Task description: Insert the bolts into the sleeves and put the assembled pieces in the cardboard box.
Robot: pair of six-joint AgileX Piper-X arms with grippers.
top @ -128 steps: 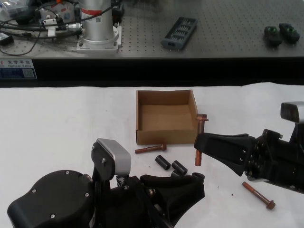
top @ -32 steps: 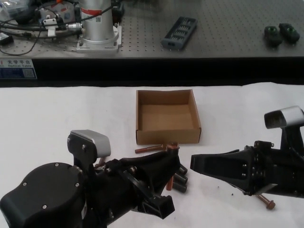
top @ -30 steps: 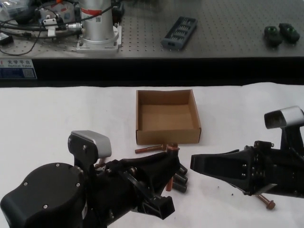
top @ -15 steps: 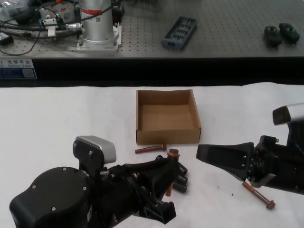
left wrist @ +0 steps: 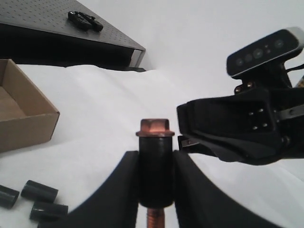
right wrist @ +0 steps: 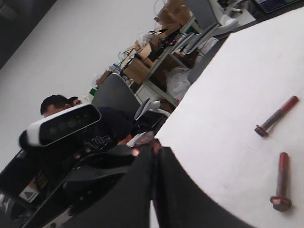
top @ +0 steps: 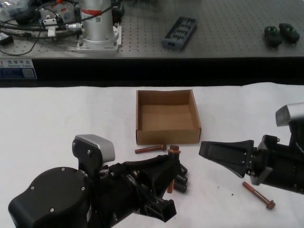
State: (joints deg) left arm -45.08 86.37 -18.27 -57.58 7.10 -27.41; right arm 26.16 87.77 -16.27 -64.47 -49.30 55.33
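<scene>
- Left gripper (left wrist: 155, 160): lower centre of the high view. Its fingers pinch a black sleeve (left wrist: 154, 183), and a copper bolt (left wrist: 153, 128) stands upright through it.
- Right gripper (top: 204, 150): right of centre, fingers pressed together, near the held bolt but apart from it.
- Cardboard box (top: 166, 136): centre, open side up.
- Loose bolts: one (top: 150, 148) just in front of the box, another (top: 259, 195) at lower right.
- Spare sleeves (top: 181, 183): beside the left gripper.

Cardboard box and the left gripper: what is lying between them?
A loose copper bolt lies on the white sheet between the cardboard box and the left gripper, seen in the high view.
</scene>
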